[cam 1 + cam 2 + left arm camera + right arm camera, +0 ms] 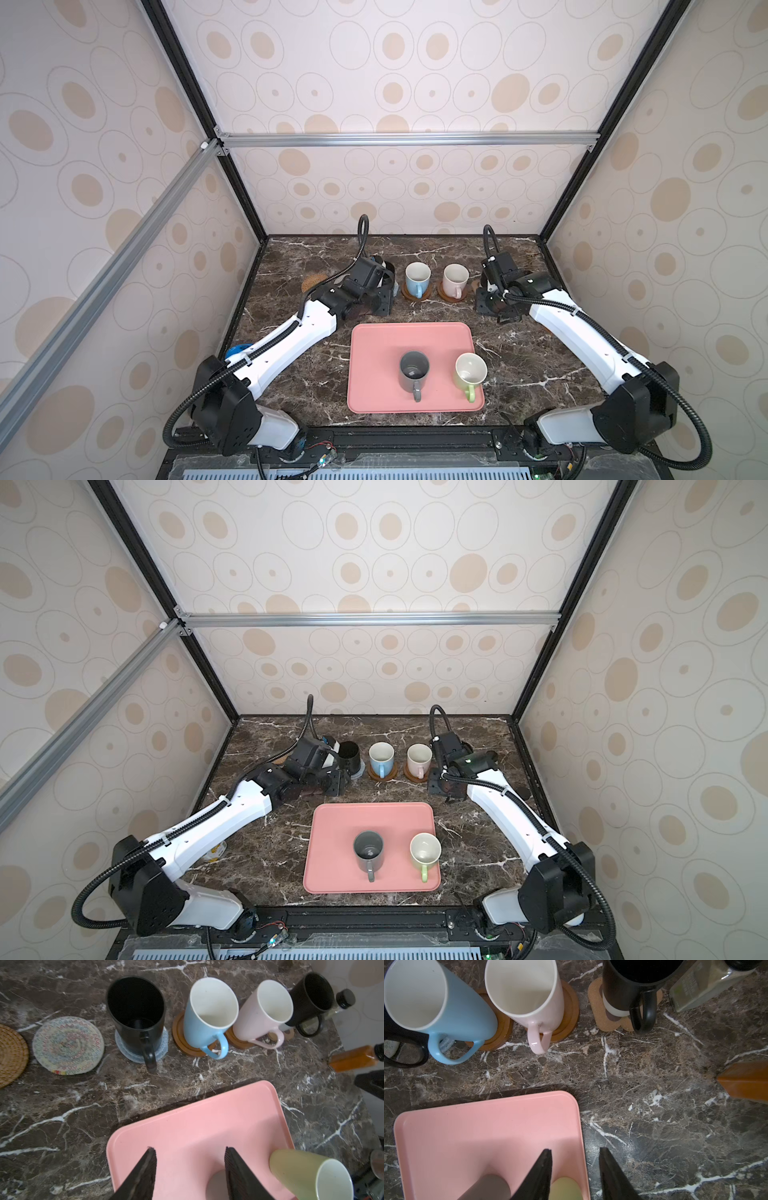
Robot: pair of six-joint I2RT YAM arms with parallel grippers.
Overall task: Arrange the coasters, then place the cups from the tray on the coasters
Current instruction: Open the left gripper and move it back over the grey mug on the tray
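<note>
The pink tray lies at the front middle and holds a grey cup and a pale green cup. Behind it stands a row of cups on coasters. A black cup is on the grey-blue coaster. The light blue cup and the pale pink cup each sit on a wooden disc. Another black cup is on the paw-shaped coaster. The cream woven coaster and the tan rattan coaster are bare. My left gripper hangs open over the tray's far left corner. My right gripper hangs open over its far right edge.
An amber bottle lies at the far right, near a black-capped clear bottle by the right wall. A can stands at the left under my left arm. Walls close in the back and both sides.
</note>
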